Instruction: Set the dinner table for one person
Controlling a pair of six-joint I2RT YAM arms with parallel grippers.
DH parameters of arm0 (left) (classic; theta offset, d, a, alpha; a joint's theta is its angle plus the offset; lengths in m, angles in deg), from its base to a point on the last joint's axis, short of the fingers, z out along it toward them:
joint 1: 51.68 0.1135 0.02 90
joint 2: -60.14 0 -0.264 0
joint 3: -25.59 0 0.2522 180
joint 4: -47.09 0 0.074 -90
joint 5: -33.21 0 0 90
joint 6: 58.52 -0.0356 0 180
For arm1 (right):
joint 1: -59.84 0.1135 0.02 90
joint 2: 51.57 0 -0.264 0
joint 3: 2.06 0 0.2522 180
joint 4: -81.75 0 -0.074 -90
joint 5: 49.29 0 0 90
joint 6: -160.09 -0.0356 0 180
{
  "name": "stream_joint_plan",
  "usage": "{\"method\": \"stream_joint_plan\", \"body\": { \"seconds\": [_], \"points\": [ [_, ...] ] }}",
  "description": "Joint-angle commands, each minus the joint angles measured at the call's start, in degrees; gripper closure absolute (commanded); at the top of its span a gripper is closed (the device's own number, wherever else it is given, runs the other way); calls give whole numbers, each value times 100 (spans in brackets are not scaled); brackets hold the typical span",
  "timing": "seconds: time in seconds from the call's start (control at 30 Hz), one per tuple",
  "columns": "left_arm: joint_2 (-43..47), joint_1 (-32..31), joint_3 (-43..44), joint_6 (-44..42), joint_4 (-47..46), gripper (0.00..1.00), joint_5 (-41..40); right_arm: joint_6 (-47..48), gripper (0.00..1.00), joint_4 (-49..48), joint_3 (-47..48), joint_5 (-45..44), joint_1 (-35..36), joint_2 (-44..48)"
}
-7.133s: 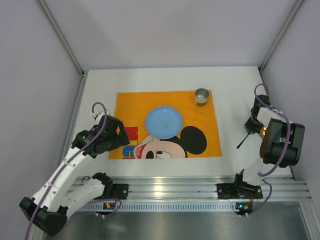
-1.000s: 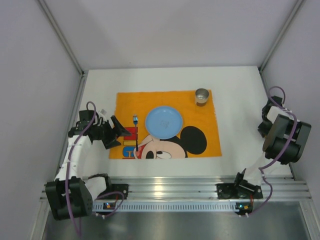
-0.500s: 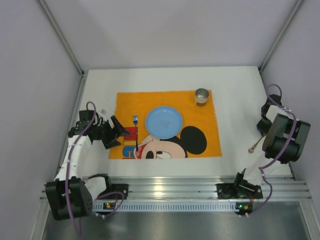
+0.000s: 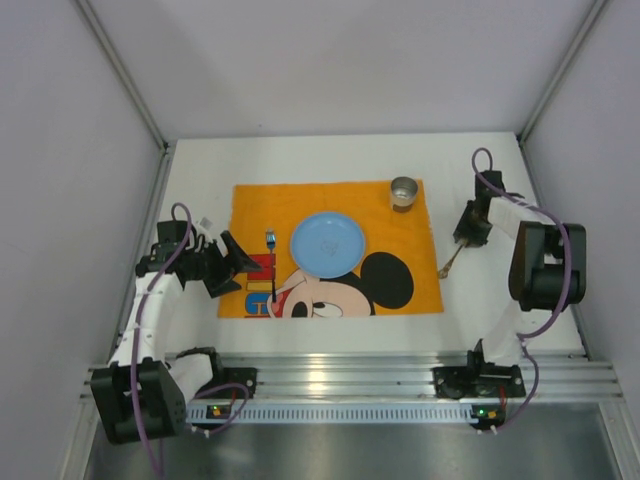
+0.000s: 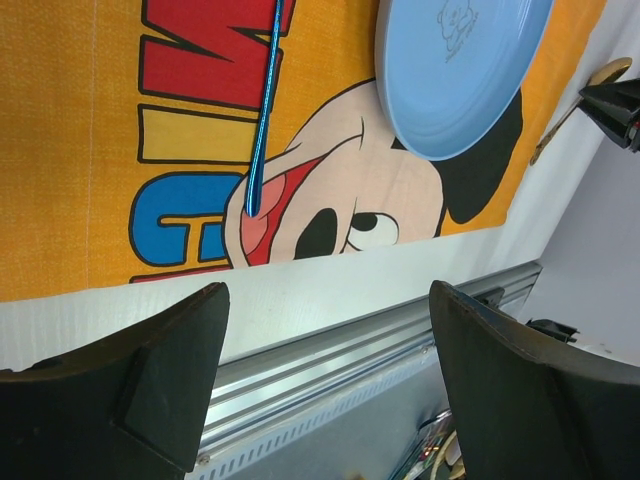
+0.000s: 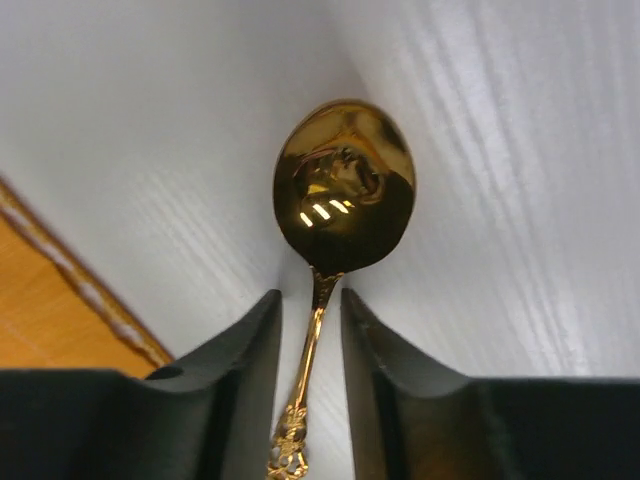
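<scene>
- My right tool is parted around the gold spoon's handle over the white tabletop, just beside the orange placemat.
- My left tool is spread, empty.

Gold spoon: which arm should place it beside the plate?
Right. The right gripper is parted around the gold spoon beside the placemat's right edge; the left gripper sits open near the blue fork.

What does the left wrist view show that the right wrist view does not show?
Only the left wrist view: the blue fork and blue plate on the orange placemat, and the metal rail. Only the right wrist view: the right fingers on either side of the handle of the gold spoon. Both: the spoon, the placemat and the white dinner table.
</scene>
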Motion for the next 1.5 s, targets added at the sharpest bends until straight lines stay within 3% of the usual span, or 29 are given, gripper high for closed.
{"method": "stream_joint_plan", "body": {
  "seconds": [0.0,0.1,0.23,0.37,0.53,0.7,0.97,1.17,1.23,1.3,1.47],
  "points": [
    [152,-25,-20,-6,-37,14,-35,-128,65,221,138,396,192,-84],
    [204,-25,-29,2,-29,14,-70,-49,60,239,42,344,315,144],
    [231,-25,-29,11,-37,14,-88,30,62,265,-81,256,324,276],
    [196,-17,-29,11,-46,14,-79,-22,75,239,-239,-33,324,250],
    [160,-17,-20,-15,-11,14,-62,-93,100,133,-319,-218,324,338],
    [125,-25,-29,-24,-46,14,-36,-22,100,396,-47,-491,315,347],
    [73,-25,-20,-24,-11,14,-18,-259,100,993,762,-623,438,1769],
    [81,-17,-20,-15,-20,12,-53,-505,100,1346,693,-579,1579,2702],
    [73,-17,-20,-15,-20,12,-70,-611,100,1311,430,-666,2246,2912],
    [81,-25,-20,-6,-11,12,-79,-629,100,1189,236,-693,2903,3027],
    [125,-25,-20,-6,-11,12,-79,-611,100,599,-257,-377,3549,2861]
  ]
}}
